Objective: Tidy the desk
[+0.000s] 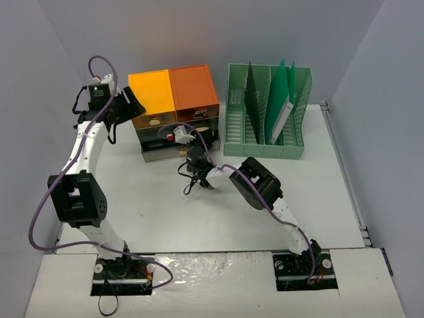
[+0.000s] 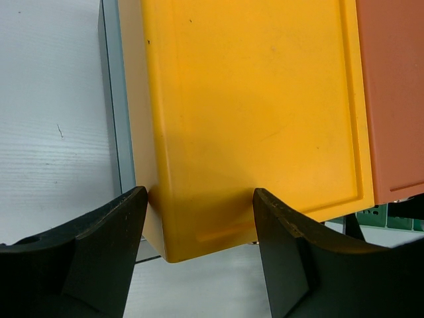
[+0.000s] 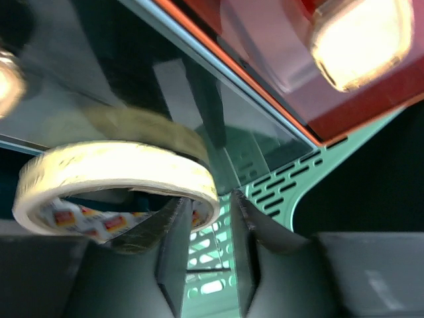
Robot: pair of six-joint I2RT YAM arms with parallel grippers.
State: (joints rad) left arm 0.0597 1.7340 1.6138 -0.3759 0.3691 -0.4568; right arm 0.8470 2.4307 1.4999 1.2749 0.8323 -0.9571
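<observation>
On the off-white desk [image 1: 146,212] stands a drawer unit with a yellow top [image 1: 151,93] and an orange top [image 1: 193,87]. My right gripper [image 1: 190,138] is at the unit's front, low down, and is opening at a cream tape roll [image 1: 183,136]. In the right wrist view the roll [image 3: 112,169] hangs on the gripper [image 3: 212,199], with one finger inside the ring and the other outside. My left gripper [image 1: 129,105] is open and empty, its fingers straddling the yellow top's near corner [image 2: 199,218] in the left wrist view [image 2: 197,195].
A green slotted file rack [image 1: 265,142] holding green folders stands right of the drawer unit; it also shows behind my right fingers [image 3: 278,185]. Grey walls close in on the left, back and right. A thin black cable [image 1: 187,185] hangs from the right arm's wrist.
</observation>
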